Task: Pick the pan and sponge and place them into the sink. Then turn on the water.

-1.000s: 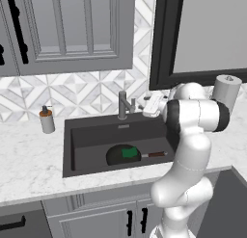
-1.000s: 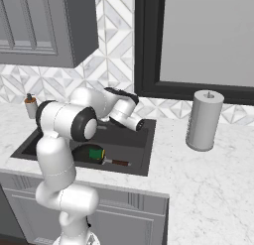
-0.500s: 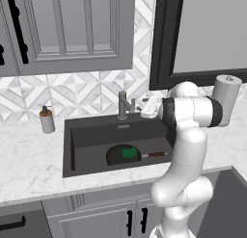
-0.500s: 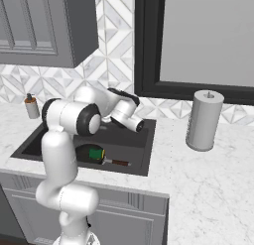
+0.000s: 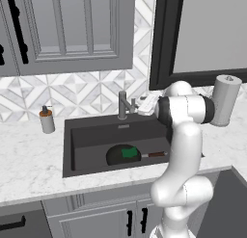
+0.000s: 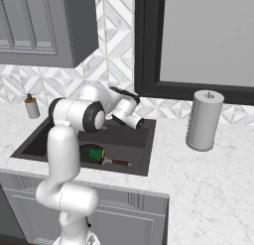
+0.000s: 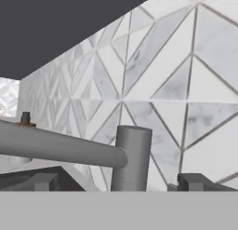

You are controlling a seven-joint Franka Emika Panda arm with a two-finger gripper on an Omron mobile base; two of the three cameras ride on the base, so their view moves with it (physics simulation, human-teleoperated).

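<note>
The black pan (image 5: 115,156) lies in the black sink (image 5: 91,133) with the green sponge (image 5: 129,152) on top of it, and its reddish handle (image 5: 157,154) points right. From the right base view the pan (image 6: 87,152), the sponge (image 6: 95,153) and the sink (image 6: 139,145) show below my arm. My gripper (image 5: 139,106) hovers right beside the grey faucet (image 5: 123,104). In the hand view the gripper (image 7: 120,182) is open, its fingertips (image 7: 195,181) wide apart with the faucet's upright post (image 7: 132,157) between them and a horizontal faucet bar (image 7: 56,145) running left. The water is out of view.
A soap dispenser (image 5: 46,120) stands on the marble counter left of the sink. A paper towel roll (image 5: 226,99) stands at the right, under the dark-framed window. The tiled backsplash (image 7: 176,75) rises close behind the faucet.
My hand has edged slightly left and closer to the faucet. The pan and the sponge have stayed where they were in the sink.
</note>
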